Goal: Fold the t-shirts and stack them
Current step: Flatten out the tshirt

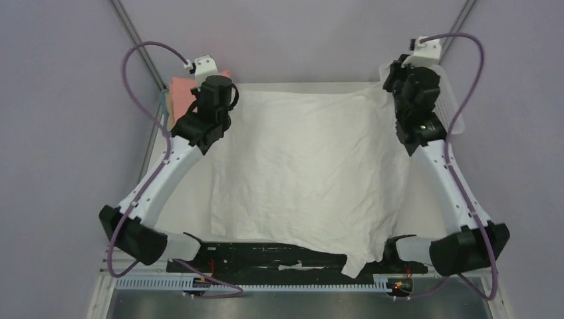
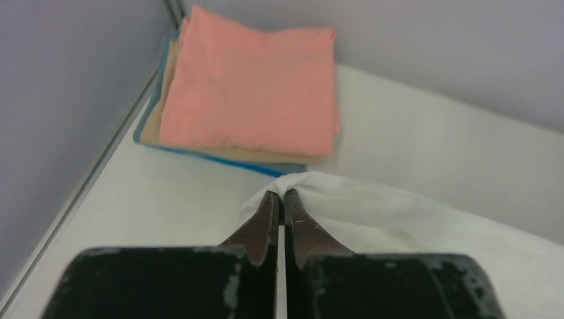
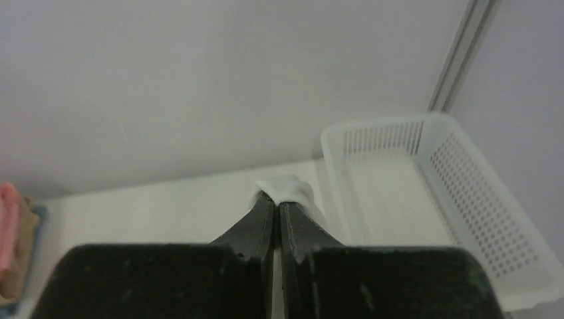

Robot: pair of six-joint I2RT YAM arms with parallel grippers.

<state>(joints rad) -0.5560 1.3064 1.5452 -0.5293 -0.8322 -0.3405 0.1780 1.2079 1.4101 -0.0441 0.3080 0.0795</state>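
The left gripper (image 2: 281, 194) is clamped on a pinch of white cloth, which is the far left corner of the white t-shirt (image 1: 306, 173). The right gripper (image 3: 276, 197) is clamped in the same way on the far right corner of that garment. On both, the jaws are closed with cloth bunched at the tips. The two corners are judged to be held together so that the far edge is drawn straight and the body is spread for a fold.

The white t-shirt is held open above the middle of the table (image 2: 133, 212), between the two arms. Its near edge is draped over the black bar (image 1: 266, 256) at the arm bases, and one corner hangs down at the near right.

Just beyond the left gripper, in the far left corner of the table, a stack of folded garments is placed: the pink t-shirt (image 2: 253, 86) on top, the tan t-shirt (image 2: 153, 126) beneath it, the blue t-shirt (image 2: 219, 157) at the bottom. Contact between the white corner and the stack cannot be confirmed. The stack is judged to be kept there to leave the folding area free. The mesh basket (image 3: 479, 206) is set at the far right, near the right gripper.

Count:
- Grippers: two, both grasping.
- T-shirts unfolded: one.
- T-shirts folded and stacked: three.
- Baskets: one.
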